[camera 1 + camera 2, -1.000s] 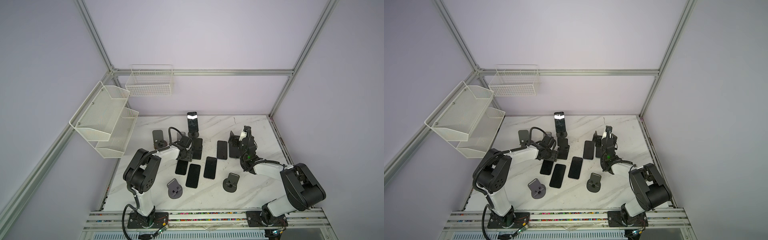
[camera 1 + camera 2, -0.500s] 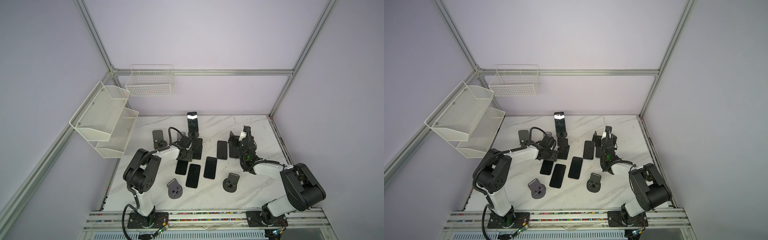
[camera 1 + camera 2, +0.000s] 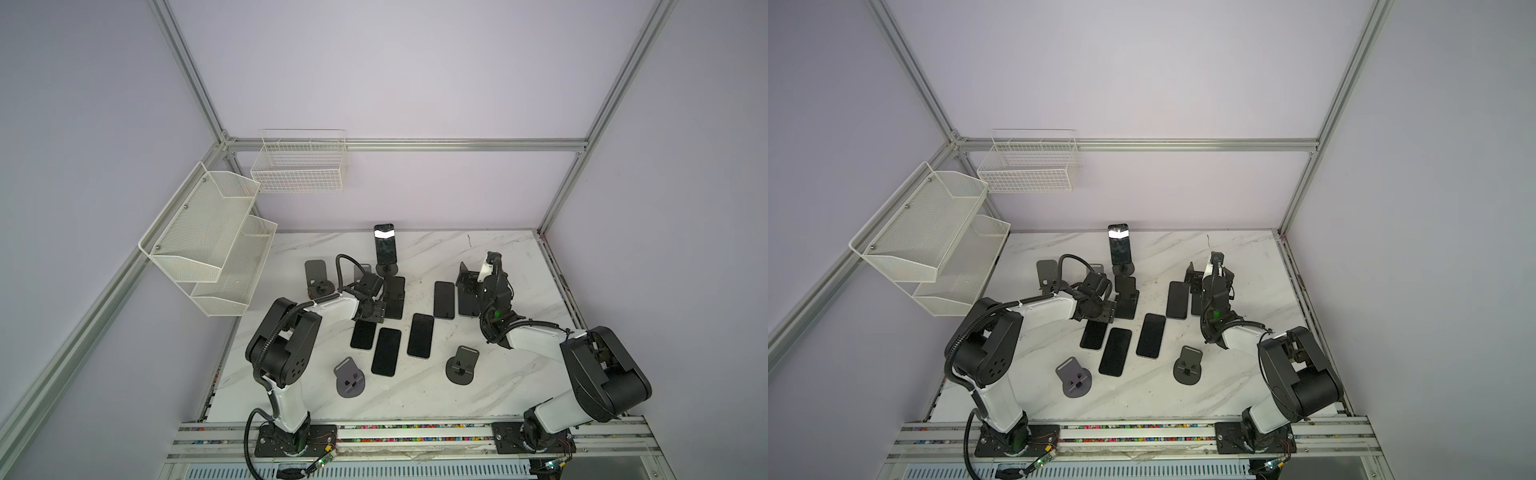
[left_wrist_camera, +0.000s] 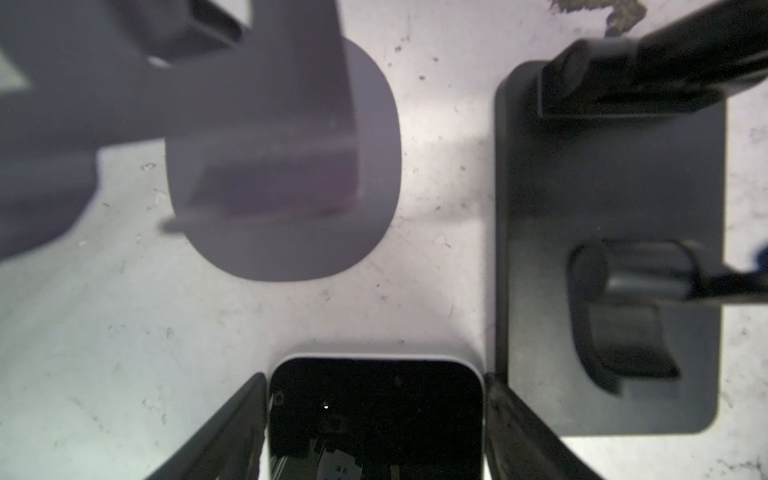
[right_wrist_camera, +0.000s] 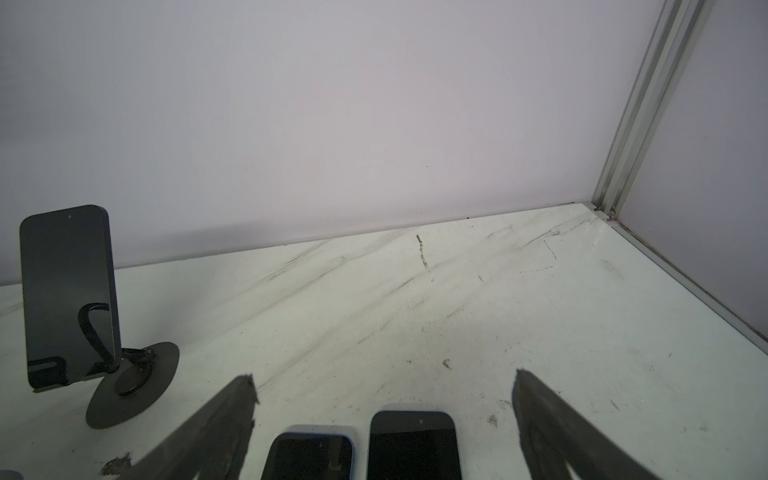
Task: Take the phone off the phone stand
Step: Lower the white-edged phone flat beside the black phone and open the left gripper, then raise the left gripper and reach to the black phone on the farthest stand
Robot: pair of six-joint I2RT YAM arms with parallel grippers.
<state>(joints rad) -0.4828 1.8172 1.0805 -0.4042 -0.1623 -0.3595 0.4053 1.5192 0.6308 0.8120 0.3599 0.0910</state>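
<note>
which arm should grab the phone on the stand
Right, probably: right gripper is open and empty, with the standing phone in its wrist view; left gripper is clamped on a flat phone.

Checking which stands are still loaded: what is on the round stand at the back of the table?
A dark phone leans nearly upright on the round stand, its bottom edge caught in the lip. Whatever props it from behind is mostly covered by the phone itself.

a phone [image 3: 384, 243] stands on a stand [image 3: 386, 268] at the middle of the table's [image 3: 519, 257] back edge. mid-table, a flat phone [image 3: 363, 336] lies left of more phones [image 3: 420, 336]; two empty stands [image 3: 349, 378] sit nearer the front edge.
</note>
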